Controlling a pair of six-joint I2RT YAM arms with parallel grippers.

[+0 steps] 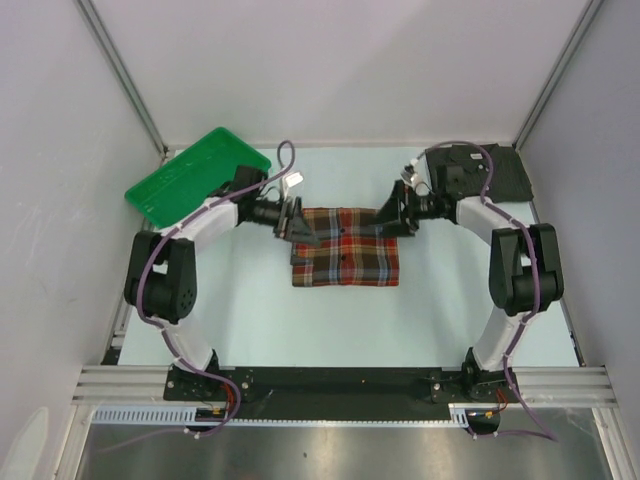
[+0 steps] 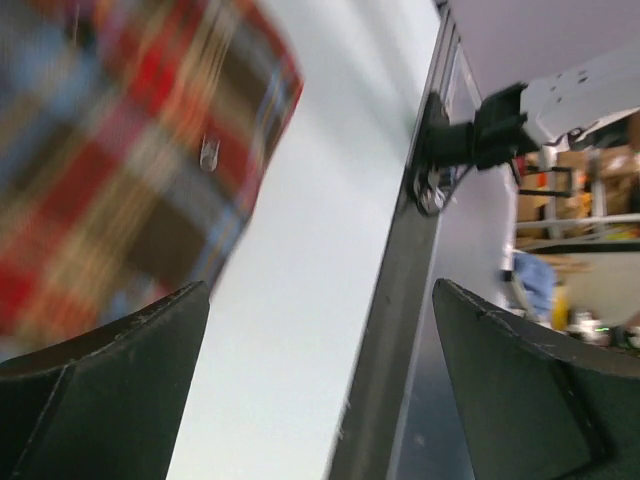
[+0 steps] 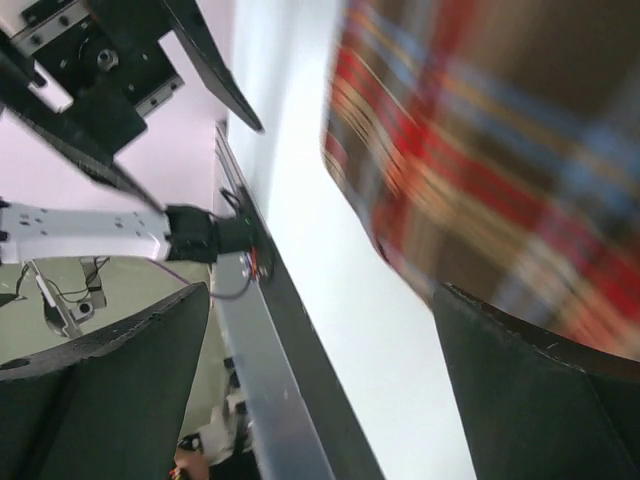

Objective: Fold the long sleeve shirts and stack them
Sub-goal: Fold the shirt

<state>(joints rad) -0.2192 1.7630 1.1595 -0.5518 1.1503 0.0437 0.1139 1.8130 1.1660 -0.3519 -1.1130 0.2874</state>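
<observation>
One plaid shirt point(image 1: 345, 260), one charcoal shirt point(image 1: 508, 172), one tray point(image 1: 180, 185); left claw point(image 1: 297, 226), right claw point(image 1: 391, 214) spread.

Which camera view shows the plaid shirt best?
The top external view: nearly the whole folded plaid shirt lies in sight on the table. Each wrist view shows only a blurred part of it, cut by the frame edge.
</observation>
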